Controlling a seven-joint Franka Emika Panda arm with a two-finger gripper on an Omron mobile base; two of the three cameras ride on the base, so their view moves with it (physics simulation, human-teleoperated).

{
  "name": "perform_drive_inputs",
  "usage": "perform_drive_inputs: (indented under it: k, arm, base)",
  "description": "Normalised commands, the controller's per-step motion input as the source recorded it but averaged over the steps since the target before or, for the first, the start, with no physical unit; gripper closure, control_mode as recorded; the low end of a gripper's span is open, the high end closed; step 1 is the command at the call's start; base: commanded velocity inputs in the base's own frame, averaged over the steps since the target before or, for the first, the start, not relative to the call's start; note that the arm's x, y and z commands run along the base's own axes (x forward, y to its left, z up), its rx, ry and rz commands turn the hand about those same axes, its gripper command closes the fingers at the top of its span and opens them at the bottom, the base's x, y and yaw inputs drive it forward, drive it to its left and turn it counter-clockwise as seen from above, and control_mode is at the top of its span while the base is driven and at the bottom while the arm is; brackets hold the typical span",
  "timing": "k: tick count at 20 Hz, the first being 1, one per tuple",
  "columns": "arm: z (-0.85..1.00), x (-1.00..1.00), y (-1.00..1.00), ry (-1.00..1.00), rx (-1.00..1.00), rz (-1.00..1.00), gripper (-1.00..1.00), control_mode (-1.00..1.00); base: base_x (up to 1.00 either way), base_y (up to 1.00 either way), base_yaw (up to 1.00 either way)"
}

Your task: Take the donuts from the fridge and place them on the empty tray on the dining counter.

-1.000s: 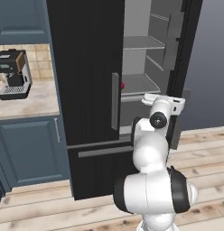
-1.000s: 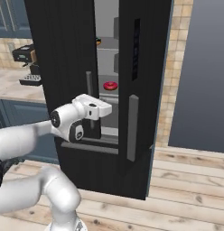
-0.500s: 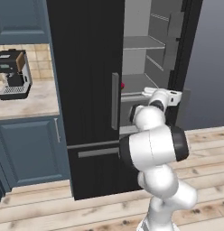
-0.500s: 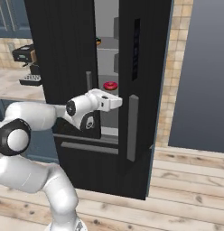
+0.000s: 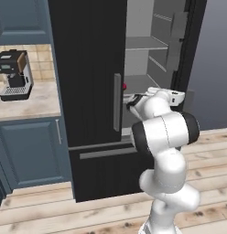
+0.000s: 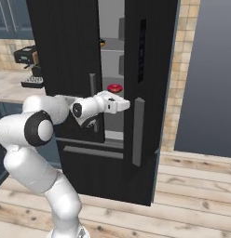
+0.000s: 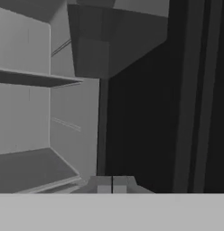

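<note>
We see the fridge (image 5: 92,91) standing tall and black with its right-hand door swung open, so the grey shelved interior is exposed, and we take it as our landmark. Our white arm (image 5: 163,137) rises in front of the fridge and reaches into the gap between the two doors, at about the height of the lower shelf. In the hand view the claw (image 7: 112,185) shows its two finger tips pressed together with nothing between them, pointing toward the inner edge of the open door and the grey shelves beside it. From the right base view the claw end (image 6: 118,104) sits just in front of the fridge opening, a little below the pink-red donut (image 6: 114,88), which rests on a shelf inside the fridge; we cannot tell whether the two touch, though they look apart. From the left base view only a small red sliver of that donut (image 5: 124,86) shows past the edge of the closed left door, next to its grey bar handle (image 5: 117,102). A second grey bar handle (image 6: 138,131) runs down the open right door. To the left of the fridge a beige counter (image 5: 33,103) over blue cabinets carries a coffee machine (image 5: 14,74). A pale wooden floor (image 6: 192,195) lies in front of the fridge.
</note>
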Motion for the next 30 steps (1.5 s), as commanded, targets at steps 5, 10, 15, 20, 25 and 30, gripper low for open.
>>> perform_drive_inputs:
  k: [5, 10, 15, 20, 25, 30]
  arm:
    - [0.0, -0.15, -1.0, 0.1, 0.14, -0.1, 1.0, -1.0]
    - [0.0, -0.26, -1.0, 0.02, 0.25, -0.04, 1.0, -1.0]
    - [0.0, 0.02, -1.0, -0.13, 0.24, 0.06, 1.0, -1.0]
    - [0.0, 0.12, -0.58, -0.04, 0.14, 0.09, 1.0, -1.0]
    - [0.84, -0.79, 0.68, 0.04, -0.02, 0.18, 1.0, -1.0]
    - [1.0, -1.0, 1.0, 0.19, -0.18, 0.35, 1.0, -1.0]
  base:
    - [0.0, 0.0, 0.0]
    - [0.0, 0.0, 0.0]
    - [0.0, 0.0, 0.0]
    - [0.0, 0.0, 0.0]
    - [0.0, 0.0, 0.0]
    - [0.0, 0.0, 0.0]
